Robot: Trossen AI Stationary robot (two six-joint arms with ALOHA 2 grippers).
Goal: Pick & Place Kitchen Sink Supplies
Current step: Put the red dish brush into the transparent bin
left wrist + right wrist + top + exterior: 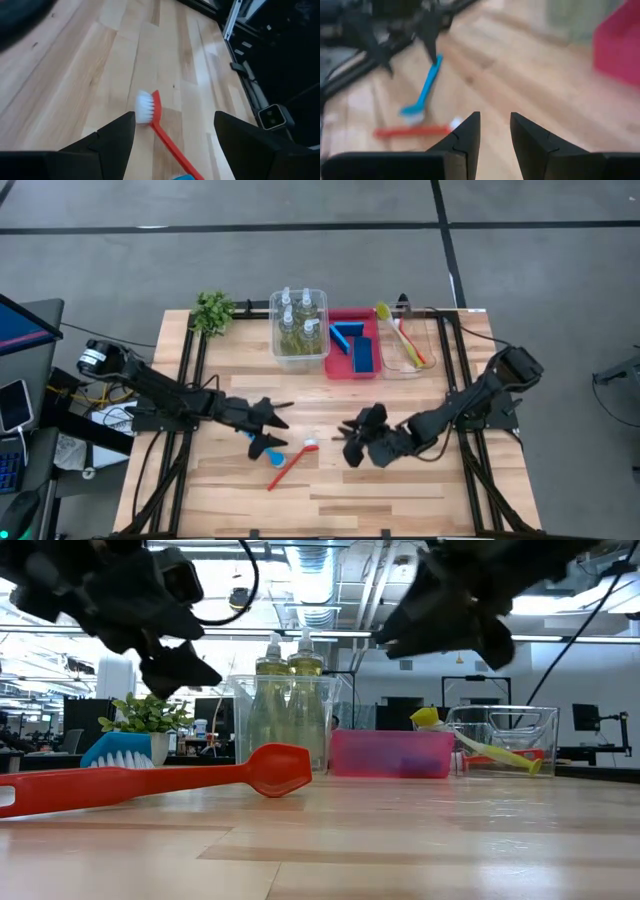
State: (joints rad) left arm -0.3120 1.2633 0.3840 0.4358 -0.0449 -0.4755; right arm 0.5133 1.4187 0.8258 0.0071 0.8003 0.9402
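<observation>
2 dark jointed arms, black matte claws, left claw (272,423), right claw (358,442), wedge-shaped fingers (465,137)

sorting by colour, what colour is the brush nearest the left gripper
Blue, seen best in the right wrist view.

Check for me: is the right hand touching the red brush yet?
Apart. In the right wrist view the right hand is empty, fingers parted, with bare wood between it and the red brush; the high view shows the same gap.
</observation>
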